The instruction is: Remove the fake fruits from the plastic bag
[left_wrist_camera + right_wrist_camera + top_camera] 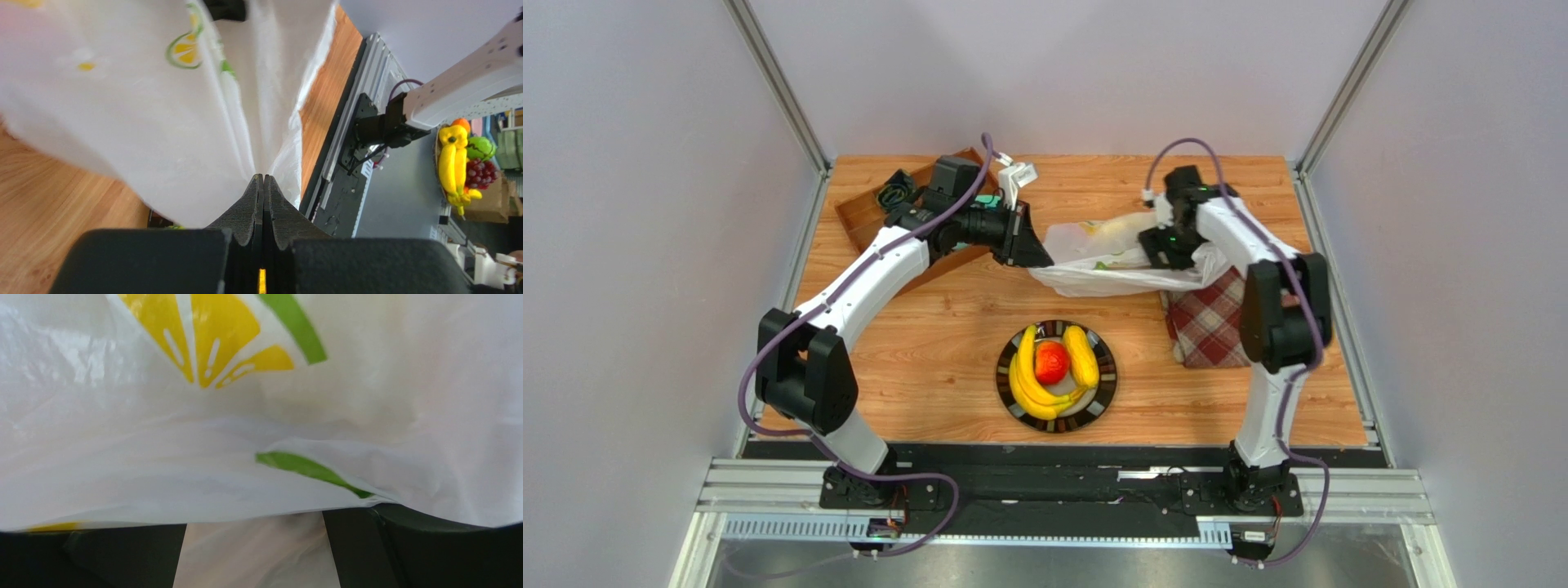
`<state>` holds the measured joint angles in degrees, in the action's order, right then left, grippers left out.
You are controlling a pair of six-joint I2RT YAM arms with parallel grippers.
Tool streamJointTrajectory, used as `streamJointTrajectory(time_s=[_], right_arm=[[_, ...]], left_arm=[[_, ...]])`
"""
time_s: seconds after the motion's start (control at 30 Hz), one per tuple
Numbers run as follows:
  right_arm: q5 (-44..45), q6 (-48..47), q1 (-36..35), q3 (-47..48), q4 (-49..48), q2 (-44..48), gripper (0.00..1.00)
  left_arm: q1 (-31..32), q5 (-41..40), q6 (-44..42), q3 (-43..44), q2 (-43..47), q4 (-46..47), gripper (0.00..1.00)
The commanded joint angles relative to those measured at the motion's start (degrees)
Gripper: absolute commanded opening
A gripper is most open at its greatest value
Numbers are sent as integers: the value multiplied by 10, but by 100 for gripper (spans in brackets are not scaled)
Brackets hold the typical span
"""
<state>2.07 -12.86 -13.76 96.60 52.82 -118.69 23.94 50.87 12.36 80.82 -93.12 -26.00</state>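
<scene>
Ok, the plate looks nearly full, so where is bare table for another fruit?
The table is bare left of the plate, and in a narrower gap between plate and plaid cloth. Farther back is crowded: the plastic bag meets the cloth.

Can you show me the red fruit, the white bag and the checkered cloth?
Glossy red plastic fruit (1052, 363), top view, its middle.
Thin white plastic bag with fruit prints (1093, 277), top view, near edge.
Red plaid cloth (1208, 328), top view, its middle.

Wooden table (928, 343) between plain grey walls (646, 184)
</scene>
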Motion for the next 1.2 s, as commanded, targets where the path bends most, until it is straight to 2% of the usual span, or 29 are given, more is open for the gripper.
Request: streamJointTrajectory(time_s=[0.0, 0.13, 0.23, 0.33, 0.47, 0.6, 0.67, 0.8, 0.97, 1.0, 1.17], right_arm=[[34, -2, 33, -94, 28, 170, 80], [-65, 0, 0, -123, 19, 206, 77], [-80, -25, -43, -103, 7, 177, 75], [-71, -35, -52, -46, 3, 121, 74], [3, -31, -46, 120, -3, 14, 75], [-6, 0, -27, 238, -29, -8, 75], [-34, 1, -27, 224, -49, 20, 75], [-111, -33, -40, 48, -134, 96, 75], [-140, -96, -52, -4, -95, 138, 70], [-155, -133, -52, -9, -80, 144, 65], [-245, -302, -52, -66, -54, 203, 57]], left_arm=[[21, 27, -44, 6, 22, -26, 0], [51, -2, -52, -6, 10, -32, 0], [61, -49, -53, 2, -6, -22, 0], [66, -114, -62, 26, -18, -11, 0], [66, -212, -66, 90, -31, -4, 2], [66, -291, -74, 138, -29, 9, 4], [66, -311, -71, 140, -27, 27, 5], [66, -299, -50, 151, -49, 33, 5], [66, -292, -16, 138, -56, 41, 2], [66, -290, -15, 138, -56, 40, 1], [66, -271, -16, 138, -57, 41, 0]])
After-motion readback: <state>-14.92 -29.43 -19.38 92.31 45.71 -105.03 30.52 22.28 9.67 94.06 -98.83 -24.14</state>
